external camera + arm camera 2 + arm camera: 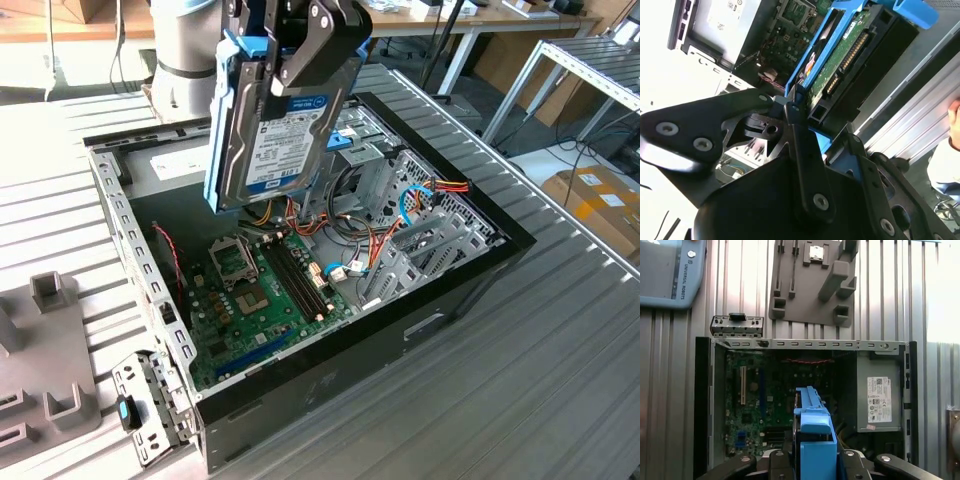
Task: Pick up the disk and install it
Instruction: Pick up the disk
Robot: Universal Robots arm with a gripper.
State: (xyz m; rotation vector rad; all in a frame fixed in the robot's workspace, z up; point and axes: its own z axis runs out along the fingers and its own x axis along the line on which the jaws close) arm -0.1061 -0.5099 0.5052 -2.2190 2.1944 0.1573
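The gripper point(298, 62) is closed on the disk point(272, 140). Its black fingers point(796, 120) clamp the upper end of the disk from two sides, on its broad faces. The disk hangs in the air, almost upright and a little tilted, with its label side to the exterior view. It is above the open computer case point(455, 290) and touches nothing below. In the second wrist view the green circuit board on its underside and the connector row are visible.

By my judgement the disk is stiff and rather heavy for its size. The metal faces are smooth and can slip. The bare circuit board and the connector are fragile, so the rails and the narrow metal edges are the proper places to hold, though the fingers now hold the broad faces.

Under the disk lies the motherboard point(250, 300). Near it, toward the exterior view's right, stands a metal drive cage point(425, 235) with many loose cables point(375, 245), which can catch a corner of the disk. The grey power supply point(879, 395) sits in one end of the case. Outside the case a grey fixture plate point(45, 350) lies on the ribbed metal table point(520, 400).
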